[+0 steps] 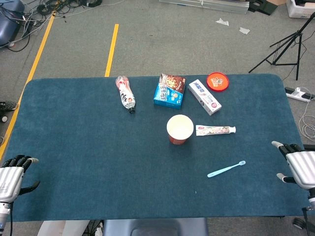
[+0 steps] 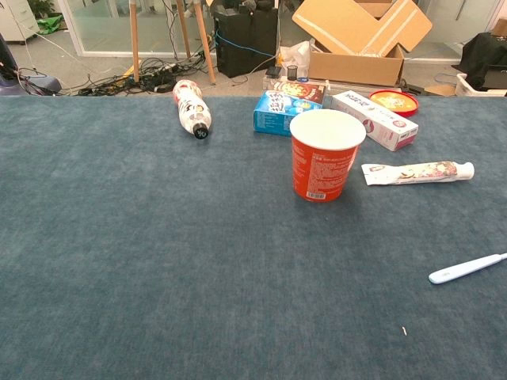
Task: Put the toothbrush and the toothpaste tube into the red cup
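Both hands sit right at the near edge of the counter (image 1: 98,162), one at each corner. Left hand (image 1: 12,174) is at the near left, right hand (image 1: 298,164) at the near right, and neither has hold of anything, fingers loosely spread and a bit curled, just hanging over the blue cloth.

Light blue toothbrush (image 1: 226,169) lies flat on the near right part of the counter, angled a bit, well apart from both hands. Further back is the red cup (image 1: 179,129), standing upright around the middle, white inside and nothing in it as far as I can see. Toothpaste tube (image 1: 215,130) lies flat just to the right of the cup, cap pointing right, close but not touching.

Along the far side: a plastic bottle (image 1: 125,93) on its side at the left, a blue snack box (image 1: 169,91), a white toothpaste carton (image 1: 204,96) lying diagonally, and a red round lid (image 1: 218,80) at the far right.
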Tool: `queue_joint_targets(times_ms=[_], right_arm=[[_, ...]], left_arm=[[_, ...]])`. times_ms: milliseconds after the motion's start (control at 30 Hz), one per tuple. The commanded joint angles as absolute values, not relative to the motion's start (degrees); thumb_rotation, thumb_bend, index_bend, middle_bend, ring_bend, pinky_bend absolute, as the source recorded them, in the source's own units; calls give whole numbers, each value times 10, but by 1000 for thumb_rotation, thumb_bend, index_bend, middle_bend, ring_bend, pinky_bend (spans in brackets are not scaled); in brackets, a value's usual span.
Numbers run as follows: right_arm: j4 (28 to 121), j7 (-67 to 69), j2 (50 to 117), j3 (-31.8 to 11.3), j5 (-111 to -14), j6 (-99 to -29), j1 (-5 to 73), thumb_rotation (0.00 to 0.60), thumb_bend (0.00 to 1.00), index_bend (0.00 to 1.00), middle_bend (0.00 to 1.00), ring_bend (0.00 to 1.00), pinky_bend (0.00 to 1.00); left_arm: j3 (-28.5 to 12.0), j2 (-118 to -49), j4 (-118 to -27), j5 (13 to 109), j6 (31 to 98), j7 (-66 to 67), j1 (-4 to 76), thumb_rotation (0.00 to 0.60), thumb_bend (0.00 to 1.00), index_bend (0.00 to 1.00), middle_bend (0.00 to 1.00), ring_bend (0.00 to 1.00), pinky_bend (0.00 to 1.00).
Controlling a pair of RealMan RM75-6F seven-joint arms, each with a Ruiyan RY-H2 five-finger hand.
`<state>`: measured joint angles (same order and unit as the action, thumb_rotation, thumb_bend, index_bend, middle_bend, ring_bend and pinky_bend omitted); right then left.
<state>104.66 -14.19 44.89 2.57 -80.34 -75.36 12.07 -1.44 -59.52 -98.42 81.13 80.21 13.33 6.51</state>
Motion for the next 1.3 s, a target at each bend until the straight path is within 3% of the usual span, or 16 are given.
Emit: queue_joint_targets(times_ms=[33,300,500,667,900,1167,1300], right_arm=[[1040,-138,454,22,-802,-744,124,600,11,230,350,313,637],[1051,-150,448,15,-813,-731,129,600,12,230,353,312,637],[1069,-171,445,6,-810,-705,146,600,11,254,424,343,651],[1073,-217,465,-13,-792,-672,177,600,12,292,566,477,702],[1089,-306,510,-31,-760,-633,219,600,12,315,694,592,778],[1092,-383,577,-22,-727,-573,264,600,20,335,984,850,993],[1074,-418,614,-11,-712,-556,277,600,65,365,1000,923,1000]], left_arm=[[-14,-598,-981,806,799,139,65,600,172,309,304,204,268],[-14,-597,-1000,802,806,165,63,600,171,309,304,205,269],[-14,-602,-1002,800,806,156,62,600,172,309,304,204,269],[-13,-612,-994,806,816,181,61,600,172,309,304,204,269],[-12,-611,-999,817,837,184,52,600,172,309,304,204,269],[-11,-600,-1001,822,840,146,47,600,171,310,304,204,269],[-11,-596,-1006,824,842,134,45,600,172,312,304,204,269]])
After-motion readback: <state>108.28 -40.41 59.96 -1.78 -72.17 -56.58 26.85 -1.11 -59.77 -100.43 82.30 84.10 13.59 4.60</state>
